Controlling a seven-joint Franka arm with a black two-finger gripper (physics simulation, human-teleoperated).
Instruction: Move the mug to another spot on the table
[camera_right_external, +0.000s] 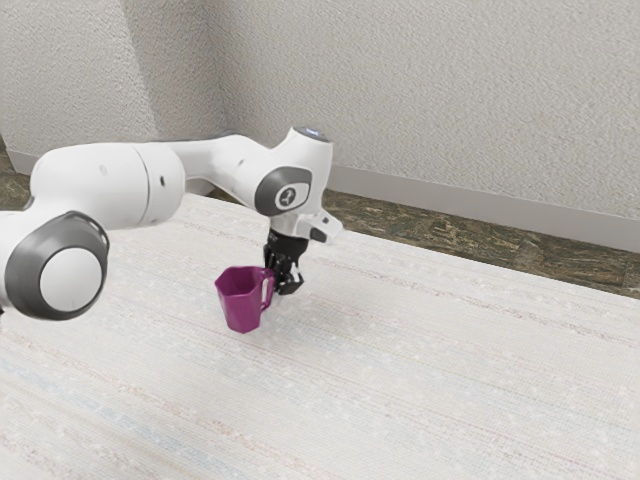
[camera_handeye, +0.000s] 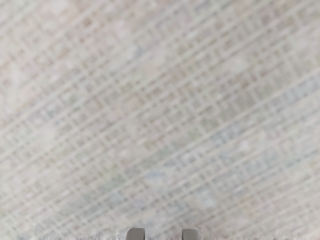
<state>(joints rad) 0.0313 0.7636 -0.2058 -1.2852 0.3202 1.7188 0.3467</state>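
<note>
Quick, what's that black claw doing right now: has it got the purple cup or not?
Gripper: cannot be told. It sits right at the handle of the purple mug, but whether it grips is unclear.

Mug (camera_right_external: 240, 298) glossy purple plastic; table (camera_right_external: 450, 380) matt pale woven-look surface.

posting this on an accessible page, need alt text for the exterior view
A white robot arm reaches in from the exterior view's left, its black gripper down at the handle of a purple mug. A pale, woven-patterned table spreads beneath them, with a dark floor strip and a light textured wall behind.
</note>
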